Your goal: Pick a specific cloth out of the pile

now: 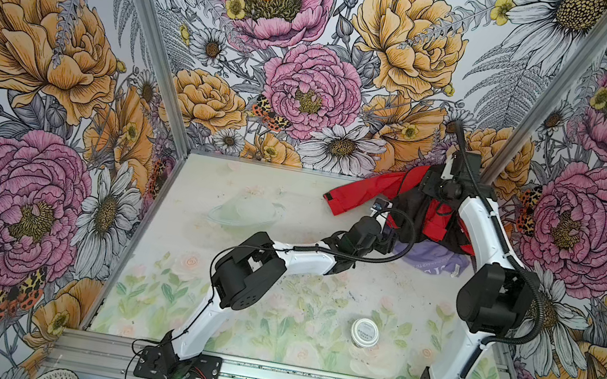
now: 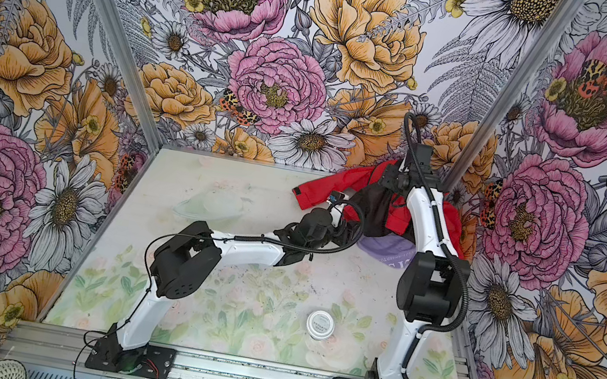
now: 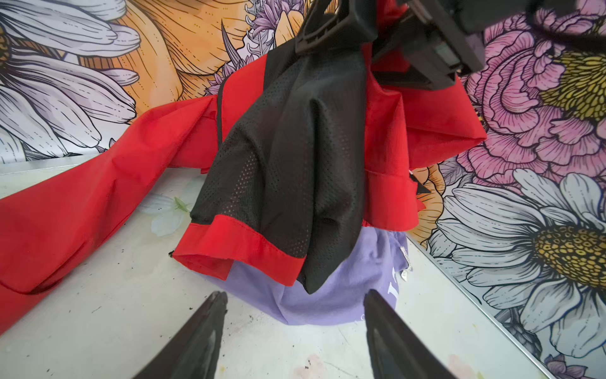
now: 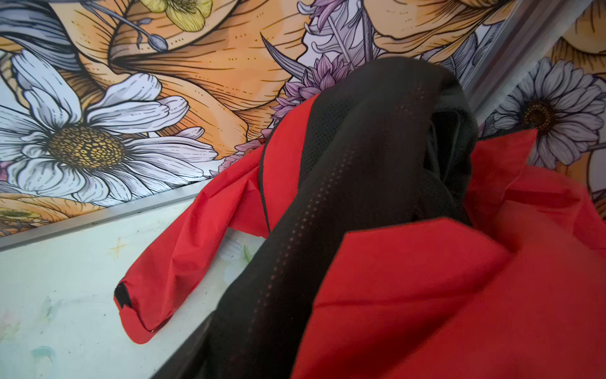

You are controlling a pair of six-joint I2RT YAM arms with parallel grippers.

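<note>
Prongs of the left gripper (image 3: pixel 295 295) stood apart just before the cloth (image 3: pixel 347 279), above which the red jacket (image 3: pixel 98 203) hung around the right gripper (image 3: pixel 364 42), its grip impossible to judge

Floral-print table (image 1: pixel 380 292); lavender cloth (image 1: pixel 430 259) and red jacket sleeve (image 1: pixel 360 194) at back right; lidded jar (image 1: pixel 364 332) near front

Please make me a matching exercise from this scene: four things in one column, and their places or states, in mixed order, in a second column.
1 lavender cloth
2 red jacket
3 white-lidded jar
4 left gripper

a open, facing the pile
b alone near the front of the table
c lowest, partly covered
d hanging, sleeve on the table

Pairs: 1-c, 2-d, 3-b, 4-a
</note>
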